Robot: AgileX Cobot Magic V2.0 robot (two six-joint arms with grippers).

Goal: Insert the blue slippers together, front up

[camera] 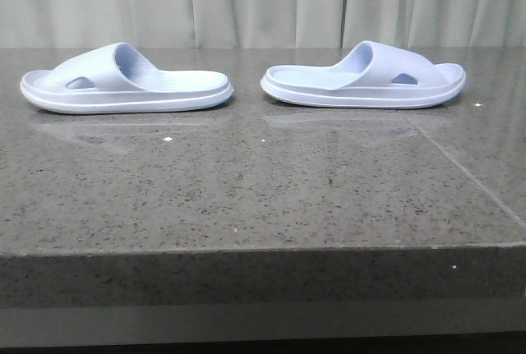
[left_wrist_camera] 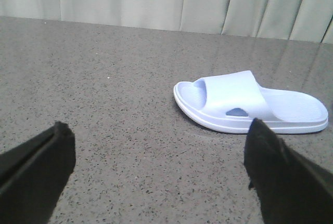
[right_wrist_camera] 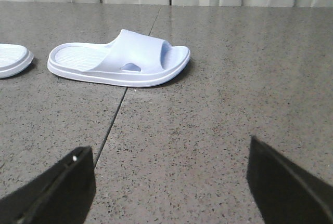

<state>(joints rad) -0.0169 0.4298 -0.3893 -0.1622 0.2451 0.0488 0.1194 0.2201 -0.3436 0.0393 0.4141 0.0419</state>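
Two pale blue slippers lie sole down on the dark speckled stone table, heels facing each other. The left slipper (camera: pixel 123 81) has its toe pointing left; it also shows in the left wrist view (left_wrist_camera: pixel 250 102). The right slipper (camera: pixel 366 76) has its toe pointing right; it also shows in the right wrist view (right_wrist_camera: pixel 119 58), with the heel of the other slipper (right_wrist_camera: pixel 13 58) at the edge. My left gripper (left_wrist_camera: pixel 158 146) is open and empty, short of its slipper. My right gripper (right_wrist_camera: pixel 169 174) is open and empty, short of its slipper. Neither gripper shows in the front view.
The stone table (camera: pixel 263 190) has a seam line (camera: pixel 460 165) running diagonally on its right part and a front edge (camera: pixel 263 247) close to the camera. A pale curtain (camera: pixel 263 1) hangs behind the table.
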